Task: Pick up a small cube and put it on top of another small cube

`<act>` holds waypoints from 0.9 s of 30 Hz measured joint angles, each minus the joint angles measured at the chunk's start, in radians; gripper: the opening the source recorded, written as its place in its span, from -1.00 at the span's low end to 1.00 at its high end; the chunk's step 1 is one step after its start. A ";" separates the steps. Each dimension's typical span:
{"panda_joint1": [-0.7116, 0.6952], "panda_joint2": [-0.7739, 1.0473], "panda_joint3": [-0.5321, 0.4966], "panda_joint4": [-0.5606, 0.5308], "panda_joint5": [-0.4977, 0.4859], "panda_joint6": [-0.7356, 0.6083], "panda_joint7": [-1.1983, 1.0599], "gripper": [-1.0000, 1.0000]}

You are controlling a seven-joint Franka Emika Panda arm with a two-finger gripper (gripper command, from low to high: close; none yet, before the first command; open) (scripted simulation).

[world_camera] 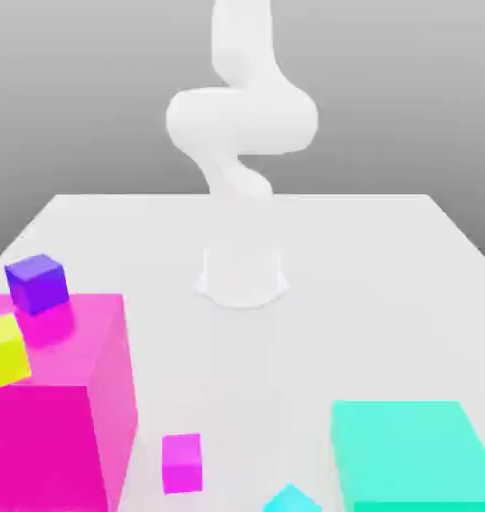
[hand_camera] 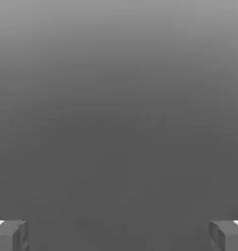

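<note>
The small cube (world_camera: 182, 463), plain magenta-pink, rests on the white table near the front edge, just to the exterior view's right of a huge magenta block (world_camera: 51, 400). In the hand view my gripper (hand_camera: 119, 235) is open, with its two grey fingertips (hand_camera: 10, 235) far apart. Nothing lies between them, and behind them is plain grey background. The white arm (world_camera: 241, 120) rises from its base (world_camera: 242, 275) at the table's middle and curls upward, well behind the cube.
A small purple cube (world_camera: 36, 282) and a yellow cube (world_camera: 4, 350) sit on top of the huge magenta block. A big teal block (world_camera: 411, 455) stands at the front right. A small cyan cube (world_camera: 291, 500) pokes in at the front edge.
</note>
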 joint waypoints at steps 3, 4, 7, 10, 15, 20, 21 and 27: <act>-0.057 0.097 0.037 -0.026 -0.011 0.044 0.133 0.00; -0.076 0.128 0.050 -0.034 -0.015 0.059 0.175 0.00; -0.128 0.221 0.085 -0.058 -0.030 0.102 0.305 0.00; -0.177 0.314 0.117 -0.083 -0.048 0.144 0.437 0.00; -0.244 0.470 0.156 -0.123 -0.086 0.214 0.662 0.00; -0.285 0.626 0.167 -0.164 -0.124 0.284 0.887 0.00; -0.293 0.657 0.165 -0.172 -0.129 0.298 0.930 0.00; -0.302 0.838 0.146 -0.221 -0.123 0.385 1.163 0.00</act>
